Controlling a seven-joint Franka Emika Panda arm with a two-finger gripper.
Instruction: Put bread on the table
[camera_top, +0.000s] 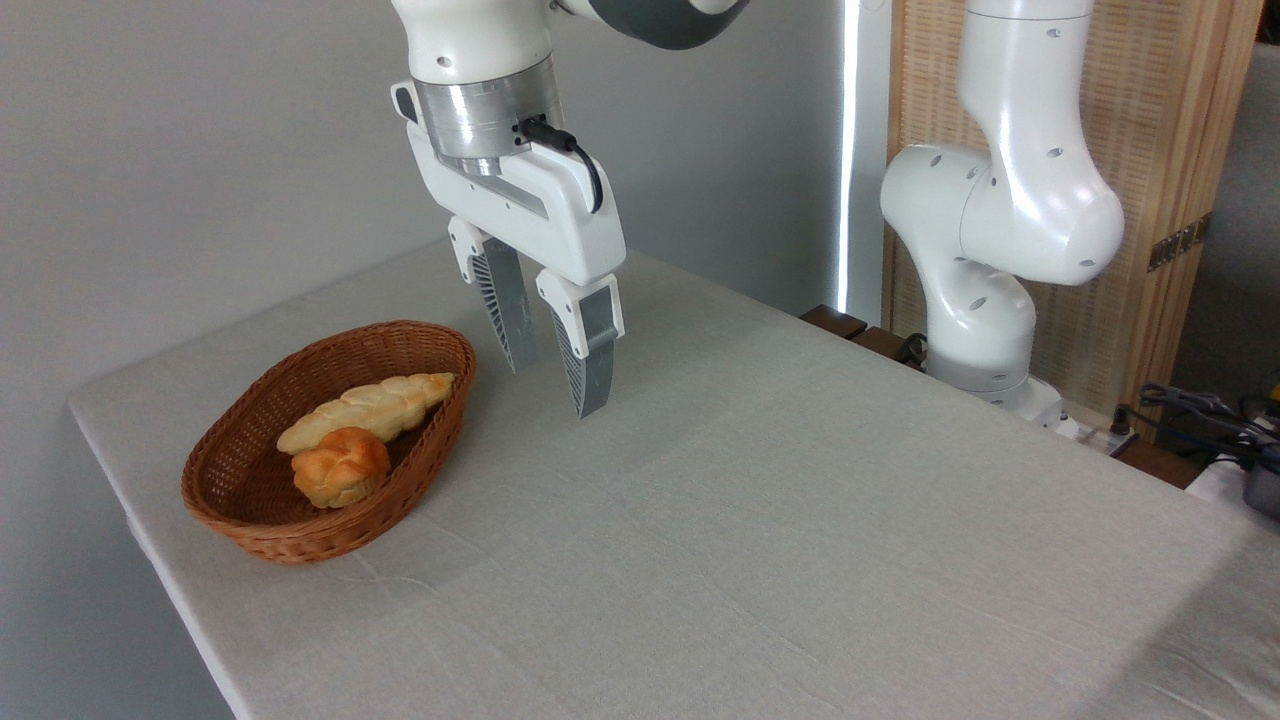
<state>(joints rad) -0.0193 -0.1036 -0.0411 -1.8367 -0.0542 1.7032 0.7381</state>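
While my gripper (556, 385) hangs empty, jaws apart, the knotted bun (340, 466) sits lower-left in the wicker basket (300, 535).

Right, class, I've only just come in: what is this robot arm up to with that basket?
A white robot arm holds its hand above the table, just right of a brown wicker basket. The hand is open and empty, fingers pointing down. Inside the basket lie a small round golden bun and a long pale braided loaf, the bun resting against the loaf. Nothing has been lifted out yet; the bun is not yet on the cloth.
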